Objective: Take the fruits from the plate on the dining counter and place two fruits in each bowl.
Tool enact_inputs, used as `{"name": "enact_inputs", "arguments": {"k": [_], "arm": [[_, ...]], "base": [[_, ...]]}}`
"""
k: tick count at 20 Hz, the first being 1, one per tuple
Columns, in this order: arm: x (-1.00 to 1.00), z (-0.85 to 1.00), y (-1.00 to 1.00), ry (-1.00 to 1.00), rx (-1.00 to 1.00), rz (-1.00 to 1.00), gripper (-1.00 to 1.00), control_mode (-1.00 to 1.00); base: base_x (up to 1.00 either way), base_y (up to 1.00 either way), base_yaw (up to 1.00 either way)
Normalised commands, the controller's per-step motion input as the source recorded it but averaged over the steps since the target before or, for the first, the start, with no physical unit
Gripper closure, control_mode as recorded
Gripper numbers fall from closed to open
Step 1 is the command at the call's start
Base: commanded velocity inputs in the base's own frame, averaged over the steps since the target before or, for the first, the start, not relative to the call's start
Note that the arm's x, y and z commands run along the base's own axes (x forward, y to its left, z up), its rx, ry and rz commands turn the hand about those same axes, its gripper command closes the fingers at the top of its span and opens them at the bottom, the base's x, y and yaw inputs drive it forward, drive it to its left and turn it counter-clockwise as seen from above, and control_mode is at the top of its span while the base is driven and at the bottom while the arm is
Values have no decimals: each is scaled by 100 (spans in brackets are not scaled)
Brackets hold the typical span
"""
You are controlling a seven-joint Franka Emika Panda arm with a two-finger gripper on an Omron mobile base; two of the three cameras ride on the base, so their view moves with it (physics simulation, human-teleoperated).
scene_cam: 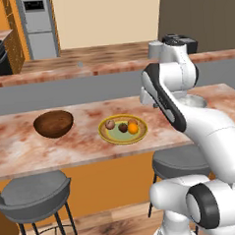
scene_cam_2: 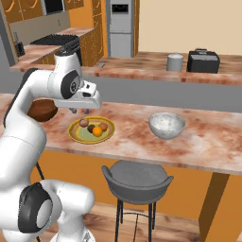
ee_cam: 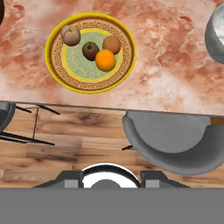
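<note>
The plate [ee_cam: 87, 85] lies on the dining counter [ee_cam: 175, 74] and holds all the fruits: a pinkish one [ee_cam: 71, 35], a dark brown one [ee_cam: 90, 50], a yellow-orange one [ee_cam: 112, 44] and an orange one [ee_cam: 105, 60]. To the plate's left stands the brown wooden bowl [scene_cam: 53, 123]. The grey stone bowl [scene_cam_2: 166, 125] stands to its right. My gripper [scene_cam_2: 79, 111] hangs above the counter's near edge, just short of the plate, pointing down. It is open and holds nothing.
Two grey stools [scene_cam: 33, 193] [scene_cam_2: 137, 177] stand under the counter's front edge, one to each side of the gripper. A second counter behind carries a toaster [scene_cam_2: 203, 60] and a canister [scene_cam_2: 175, 62].
</note>
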Motion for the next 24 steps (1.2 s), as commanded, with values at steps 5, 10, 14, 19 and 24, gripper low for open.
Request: {"name": "enact_inputs", "arguments": {"k": [5,10,14,19,24], "arm": [[-14,-12,4,1,0,0,-100,-100],[-11,-33,32,-2,-3,2,-100,-100],[7,-32,36,-6,-3,13,-100,-100],[34,-23,31,0,0,16,-100,-100],[50,-16,28,0,0,20,-100,-100]], "base": [[0,0,0],[0,0,0],[0,0,0],[0,0,0],[0,0,0]]}}
